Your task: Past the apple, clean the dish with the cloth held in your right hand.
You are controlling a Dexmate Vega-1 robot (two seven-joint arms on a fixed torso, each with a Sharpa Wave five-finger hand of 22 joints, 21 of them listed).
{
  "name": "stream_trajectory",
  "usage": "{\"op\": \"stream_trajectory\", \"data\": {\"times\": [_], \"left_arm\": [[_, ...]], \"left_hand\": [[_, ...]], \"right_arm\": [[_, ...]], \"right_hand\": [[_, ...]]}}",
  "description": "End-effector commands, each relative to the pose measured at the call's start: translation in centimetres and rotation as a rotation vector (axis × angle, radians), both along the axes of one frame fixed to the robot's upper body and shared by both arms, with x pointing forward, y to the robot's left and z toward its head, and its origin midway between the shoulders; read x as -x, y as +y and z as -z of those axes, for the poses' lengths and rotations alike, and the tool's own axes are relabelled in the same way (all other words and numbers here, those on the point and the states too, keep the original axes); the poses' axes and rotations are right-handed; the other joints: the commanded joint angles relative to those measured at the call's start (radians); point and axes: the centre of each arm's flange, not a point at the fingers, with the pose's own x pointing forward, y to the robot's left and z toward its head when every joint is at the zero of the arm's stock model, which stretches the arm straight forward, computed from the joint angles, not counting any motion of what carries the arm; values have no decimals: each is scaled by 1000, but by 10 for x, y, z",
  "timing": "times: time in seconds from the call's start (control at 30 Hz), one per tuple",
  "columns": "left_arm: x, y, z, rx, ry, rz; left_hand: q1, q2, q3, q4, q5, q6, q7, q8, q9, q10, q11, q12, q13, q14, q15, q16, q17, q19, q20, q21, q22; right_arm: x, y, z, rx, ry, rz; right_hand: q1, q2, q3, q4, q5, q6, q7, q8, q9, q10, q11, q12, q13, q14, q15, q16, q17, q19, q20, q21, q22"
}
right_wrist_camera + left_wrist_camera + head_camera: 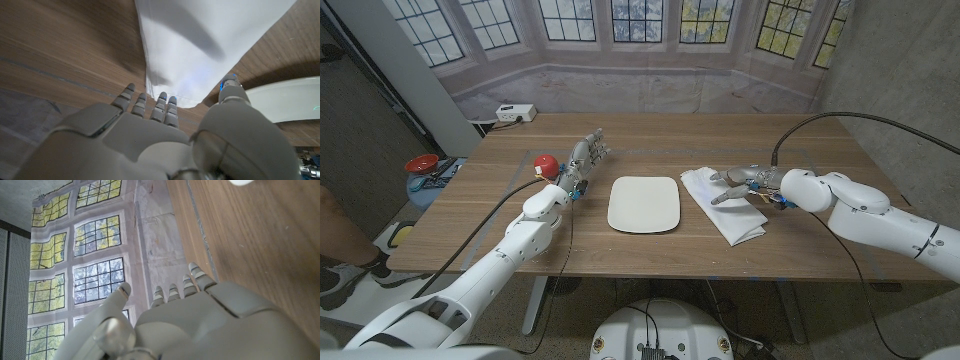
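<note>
The white dish lay on the wooden table, and everything else is placed from it. On the robot's right of the dish, just beside it but apart from its rim, lay the folded white cloth. The right hand rested over the cloth's far part with its fingers spread toward the dish; the right wrist view showed the fingertips at the cloth's edge with nothing grasped between them, so the hand was open. On the robot's left of the dish, well apart from it, sat the red apple. The left hand stood between the apple and the dish, nearer the apple, fingers extended and apart, holding nothing. Far to the dish's left, at the table's back edge, sat a white power strip.
</note>
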Motion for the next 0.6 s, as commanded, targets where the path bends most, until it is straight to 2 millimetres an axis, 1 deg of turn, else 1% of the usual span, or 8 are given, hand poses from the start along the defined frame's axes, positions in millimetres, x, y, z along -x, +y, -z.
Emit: {"op": "stream_trajectory", "data": {"times": [0.03,0.3,0.6], "left_arm": [[-1,-1,2,-11,3,-2],[0,-3,3,-15,5,-1],[1,-6,5,-19,7,2]], "left_hand": [[-2,2,0,-5,6,0,1,3,2,-5,-1,-1,4,7,3,4,4,11,-3,-2,4],[-3,2,1,-6,6,-1,0,3,2,-6,0,-2,4,7,5,3,4,11,-3,-2,4],[-4,2,2,-6,6,0,1,3,2,-7,-2,-2,4,9,4,4,4,11,-3,-3,4]], "right_arm": [[-2,4,9,64,5,17],[-5,12,14,105,-7,18],[-7,15,16,134,-15,16]], "right_hand": [[8,-8,2,-3,6,4,-7,-2,-1,0,-7,2,4,-10,-1,1,3,-11,2,5,1],[12,-9,4,-4,9,8,-11,-1,-1,6,-13,4,4,-12,-1,2,4,-21,-1,4,1],[16,-11,6,-4,12,15,-19,1,-1,14,-18,7,4,-11,-1,4,4,-24,-2,7,1]]}}
